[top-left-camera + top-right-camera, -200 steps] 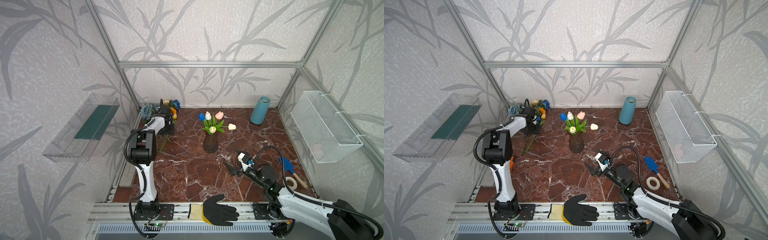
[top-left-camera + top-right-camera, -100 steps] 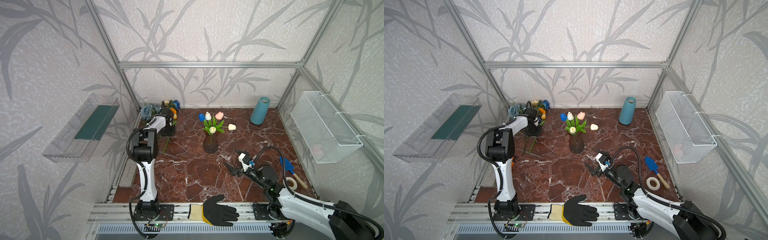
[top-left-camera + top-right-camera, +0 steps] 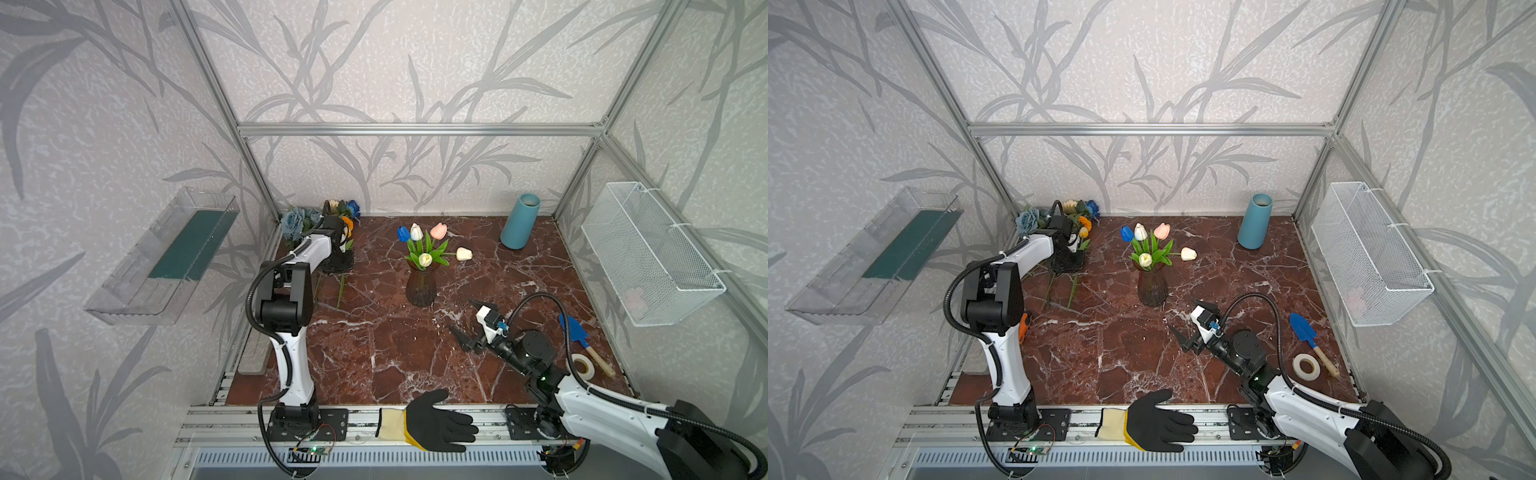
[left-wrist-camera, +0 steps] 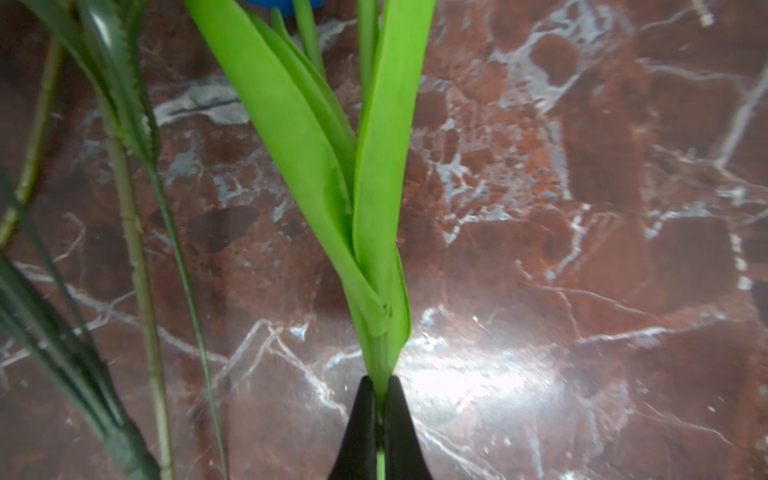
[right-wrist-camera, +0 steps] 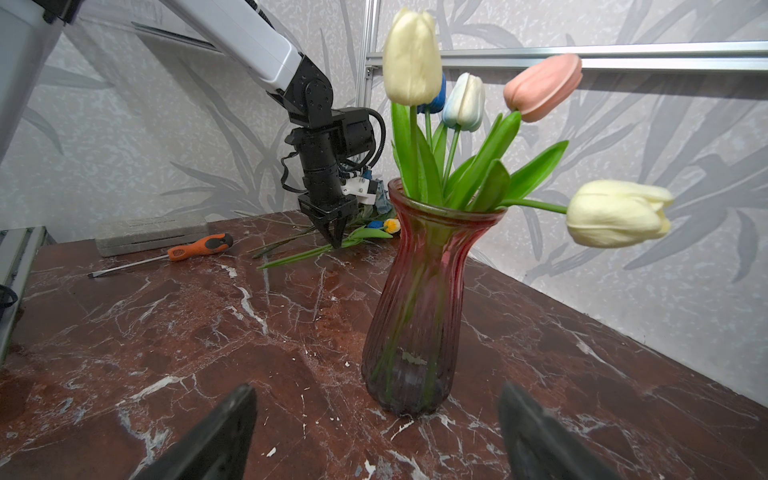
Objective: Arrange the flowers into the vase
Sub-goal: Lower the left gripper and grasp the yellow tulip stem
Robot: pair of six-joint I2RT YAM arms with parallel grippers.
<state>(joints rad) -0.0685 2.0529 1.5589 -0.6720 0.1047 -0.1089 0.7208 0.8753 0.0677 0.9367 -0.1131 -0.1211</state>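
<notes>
Red marble counter, far-left corner: left fingers pinched shut on tulip stem. Stem lies flat, long axis straight out from grip. Vase mid-counter, well apart. Right fingers spread wide, empty, nearer vase.

blue trowel lies beside a tape roll, black glove on the rail.
</notes>
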